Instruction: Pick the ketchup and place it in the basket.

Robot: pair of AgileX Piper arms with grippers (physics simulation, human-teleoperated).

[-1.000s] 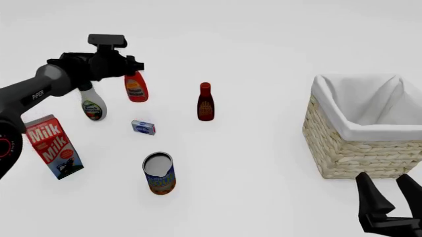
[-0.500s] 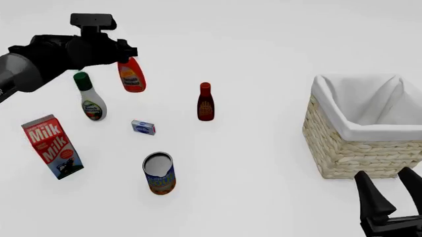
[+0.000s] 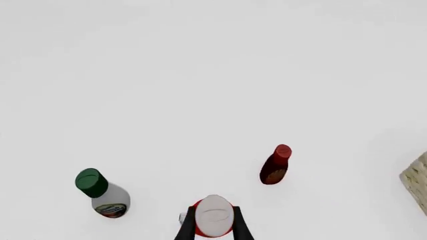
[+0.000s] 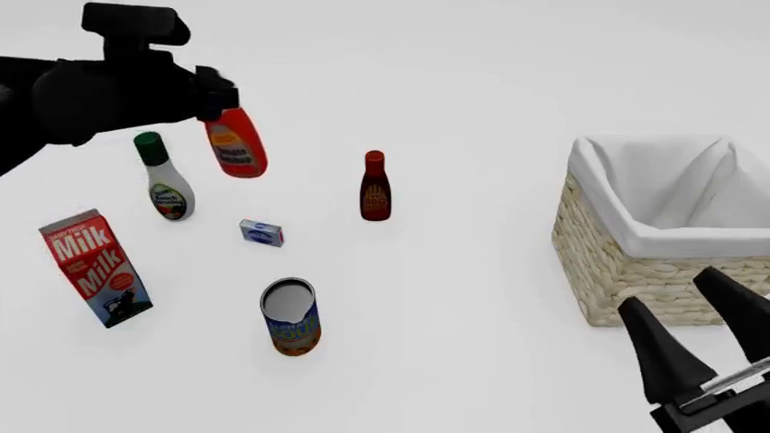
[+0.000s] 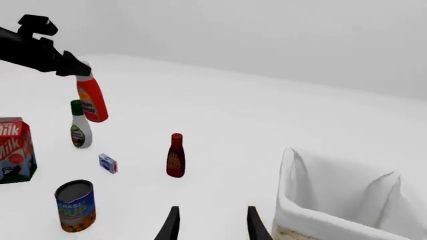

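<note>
The ketchup (image 4: pixel 236 142) is a red-orange bottle hanging tilted in the air at the far left, its cap end held by my left gripper (image 4: pixel 212 97), which is shut on it. In the left wrist view its grey-white cap (image 3: pixel 214 222) sits between the two dark fingers (image 3: pixel 188 226). The right wrist view shows the ketchup (image 5: pixel 92 98) lifted above the other bottles. The wicker basket (image 4: pixel 637 266) with its white liner stands at the right, also seen as basket (image 5: pixel 333 200). My right gripper (image 4: pixel 698 338) is open and empty near the basket's front corner.
On the table stand a white bottle with green cap (image 4: pixel 162 180), a dark-red bottle (image 4: pixel 374 187), a small blue box (image 4: pixel 261 233), a milk carton (image 4: pixel 96 268) and an open can (image 4: pixel 290 316).
The left arm has lifted the ketchup higher and a little to the left, tilting it more. The right gripper has risen further into the front view.
</note>
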